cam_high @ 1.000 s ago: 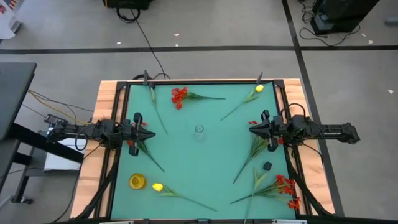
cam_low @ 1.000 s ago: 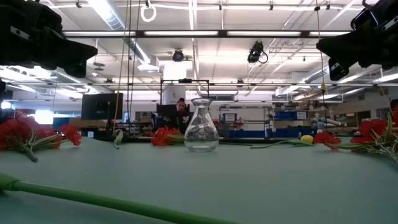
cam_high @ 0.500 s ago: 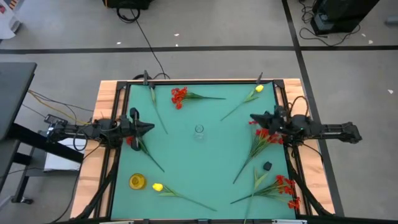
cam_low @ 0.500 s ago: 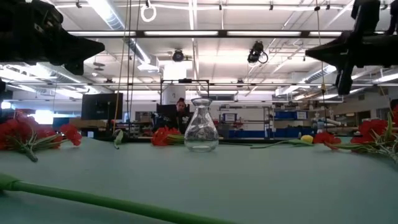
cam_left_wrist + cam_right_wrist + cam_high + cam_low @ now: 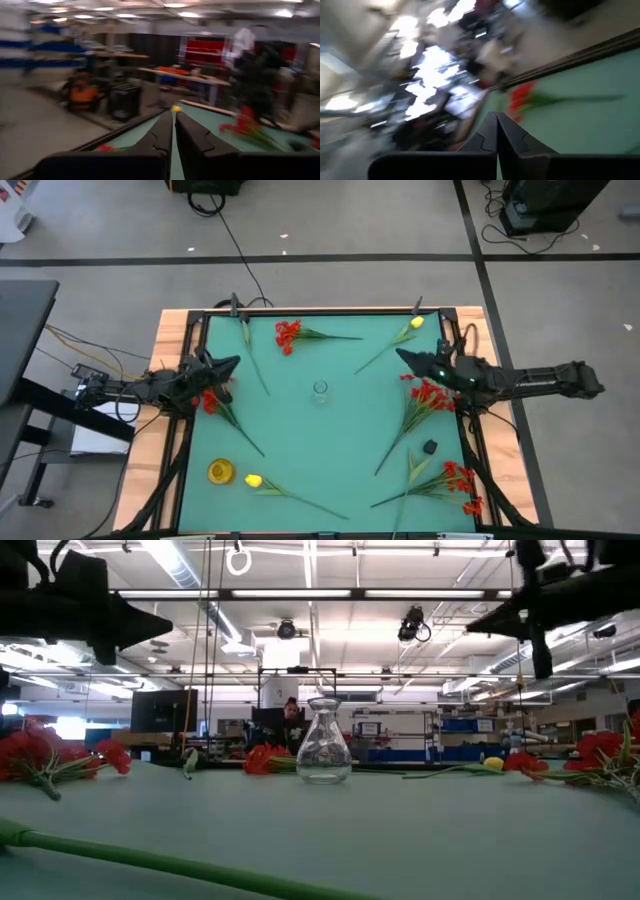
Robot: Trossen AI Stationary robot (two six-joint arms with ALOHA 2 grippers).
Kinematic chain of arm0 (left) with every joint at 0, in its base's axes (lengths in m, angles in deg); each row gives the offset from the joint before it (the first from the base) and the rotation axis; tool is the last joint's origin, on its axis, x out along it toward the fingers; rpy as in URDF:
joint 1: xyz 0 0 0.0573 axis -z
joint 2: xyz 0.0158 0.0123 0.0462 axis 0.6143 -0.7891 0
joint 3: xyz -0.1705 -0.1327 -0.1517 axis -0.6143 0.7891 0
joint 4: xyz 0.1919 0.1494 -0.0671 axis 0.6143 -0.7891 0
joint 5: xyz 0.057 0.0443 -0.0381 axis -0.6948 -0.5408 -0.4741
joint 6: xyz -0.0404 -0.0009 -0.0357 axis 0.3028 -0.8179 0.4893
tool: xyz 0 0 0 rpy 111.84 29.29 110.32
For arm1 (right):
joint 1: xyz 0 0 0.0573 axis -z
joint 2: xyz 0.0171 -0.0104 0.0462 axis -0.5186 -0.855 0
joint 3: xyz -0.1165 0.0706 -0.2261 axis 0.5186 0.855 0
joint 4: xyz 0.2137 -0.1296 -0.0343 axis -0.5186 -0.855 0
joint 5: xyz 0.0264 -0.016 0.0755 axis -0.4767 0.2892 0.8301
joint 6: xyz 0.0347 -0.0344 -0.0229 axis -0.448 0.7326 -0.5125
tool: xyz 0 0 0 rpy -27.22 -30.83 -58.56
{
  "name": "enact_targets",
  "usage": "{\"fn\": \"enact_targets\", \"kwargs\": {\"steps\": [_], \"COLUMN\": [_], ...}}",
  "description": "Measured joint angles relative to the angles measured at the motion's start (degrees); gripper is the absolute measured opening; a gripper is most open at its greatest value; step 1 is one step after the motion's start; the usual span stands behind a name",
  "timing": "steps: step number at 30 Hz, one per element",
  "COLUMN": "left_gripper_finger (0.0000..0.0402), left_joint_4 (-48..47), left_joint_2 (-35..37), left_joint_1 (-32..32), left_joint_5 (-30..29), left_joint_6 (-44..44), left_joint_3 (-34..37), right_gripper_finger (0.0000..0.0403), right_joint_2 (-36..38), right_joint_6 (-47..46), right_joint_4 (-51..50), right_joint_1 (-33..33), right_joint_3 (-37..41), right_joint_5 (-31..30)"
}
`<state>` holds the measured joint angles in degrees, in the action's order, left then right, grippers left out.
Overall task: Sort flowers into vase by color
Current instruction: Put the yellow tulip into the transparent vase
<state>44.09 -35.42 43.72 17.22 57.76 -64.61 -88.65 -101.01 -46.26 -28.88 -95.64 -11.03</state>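
A small clear glass vase (image 5: 320, 390) (image 5: 324, 745) stands upright at the middle of the green table, with nothing in it. Red flowers (image 5: 288, 335) and yellow flowers (image 5: 415, 325) lie flat around it on their stems. My left gripper (image 5: 236, 361) (image 5: 173, 131) hovers shut over the left edge, above a red sprig (image 5: 210, 401), its tip slanting toward the far edge. My right gripper (image 5: 399, 352) (image 5: 496, 131) hovers shut over the right side, just beyond another red sprig (image 5: 430, 392). Both hang well above the tabletop in the low view, and neither holds anything.
More sprigs lie near the front: a yellow one (image 5: 253, 480) at the left and a red bunch (image 5: 460, 478) at the right. A round yellow object (image 5: 220, 471) and a small black object (image 5: 429, 447) sit on the mat. A leafy stem (image 5: 250, 345) lies at the far left.
My right gripper has risen, reached a little further in over the table, swung toward the far edge and rolled about its own line. The red sprig below it now shows. My left gripper has swung its tip toward the far edge, shifting that way.
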Motion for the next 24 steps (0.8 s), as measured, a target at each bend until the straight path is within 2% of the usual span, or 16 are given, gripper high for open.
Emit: {"fn": "enact_targets", "kwargs": {"steps": [3, 6, 9, 13, 17, 21, 24], "left_gripper_finger": [0.0027, 0.0027, 0.0027, 0.0027, 0.0027, 0.0027, 0.0027], "left_joint_4": [0.2, 0.2, 0.3, 1.4, 1.1, 1.0, 0.6], "left_joint_2": [0.0, 0.0, 0.0, 0.0, 0.0, 0.0, 0.0], "left_joint_1": [0.0, 0.0, 0.0, 0.0, 0.0, 0.0, 0.0], "left_joint_5": [-5.5, -7.5, -7.4, -7.3, -7.3, -5.6, 0.6], "left_joint_6": [5.4, 6.7, 7.9, 18.8, 22.3, 23.2, 23.5], "left_joint_3": [0.0, 0.0, 0.0, 0.0, 0.0, 0.0, 0.0], "right_gripper_finger": [0.0005, 0.0005, 0.0005, 0.0007, 0.0009, 0.0032, 0.0072], "right_joint_2": [-7.4, -14.6, -21.4, -30.3, -38.0, -43.4, -46.8], "right_joint_6": [-0.1, -1.8, -3.5, -9.3, -15.0, -1.9, -0.3], "right_joint_4": [-4.9, -9.1, -15.0, -23.4, -30.3, -26.1, -24.5], "right_joint_1": [2.0, 5.1, 9.7, 15.8, 21.6, 25.2, 27.6], "right_joint_3": [-5.8, -10.8, -15.5, -19.9, -23.1, -24.8, -25.7], "right_joint_5": [-5.5, -5.8, -1.0, 5.8, 12.0, 17.6, 21.2]}}
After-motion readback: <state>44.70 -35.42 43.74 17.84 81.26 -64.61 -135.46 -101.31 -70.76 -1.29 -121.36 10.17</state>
